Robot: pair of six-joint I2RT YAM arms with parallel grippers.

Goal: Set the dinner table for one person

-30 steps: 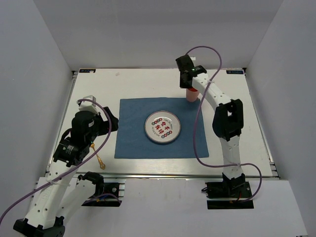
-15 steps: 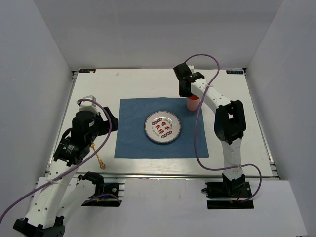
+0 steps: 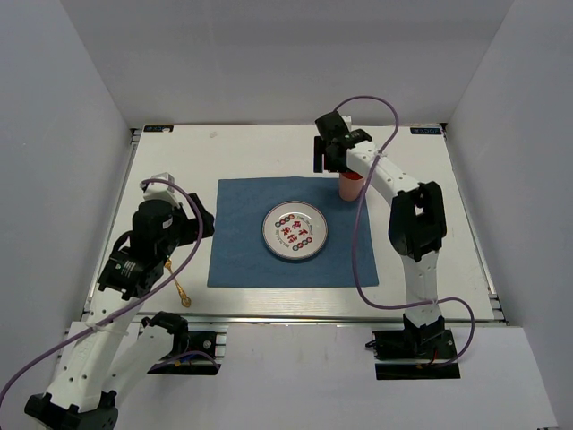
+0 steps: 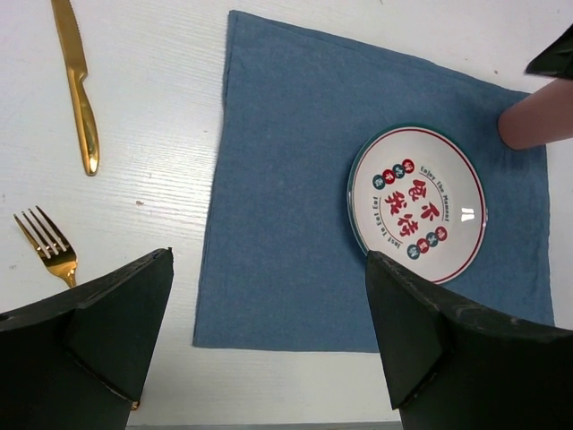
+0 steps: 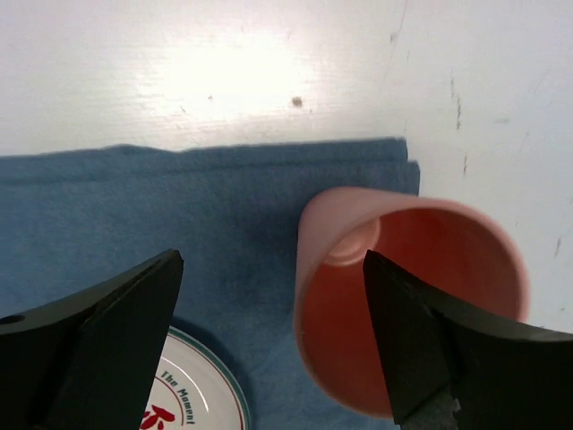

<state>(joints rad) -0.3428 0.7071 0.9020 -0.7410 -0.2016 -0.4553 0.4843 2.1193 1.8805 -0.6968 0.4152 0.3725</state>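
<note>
A pink cup (image 3: 348, 186) (image 5: 336, 305) stands upright on the far right corner of the blue placemat (image 3: 242, 242) (image 5: 179, 197). My right gripper (image 3: 329, 154) (image 5: 273, 258) hangs just above it, open; one finger is over the cup's mouth and the other over the mat, neither pressing the wall. A white plate (image 3: 295, 231) (image 4: 416, 204) with red lettering lies in the middle of the mat. The left gripper (image 3: 192, 224) (image 4: 269, 260) is open and empty over the dinner table (image 3: 179, 161) by the mat's left edge.
A gold knife (image 4: 76, 85) and a gold fork (image 4: 49, 248) lie on the white tabletop left of the mat; one gold piece (image 3: 182, 291) shows near the front rail. Grey walls close in the table on three sides.
The right gripper carried the pink cup a little nearer, onto the mat's corner, then opened and let it go. The left arm has barely moved.
</note>
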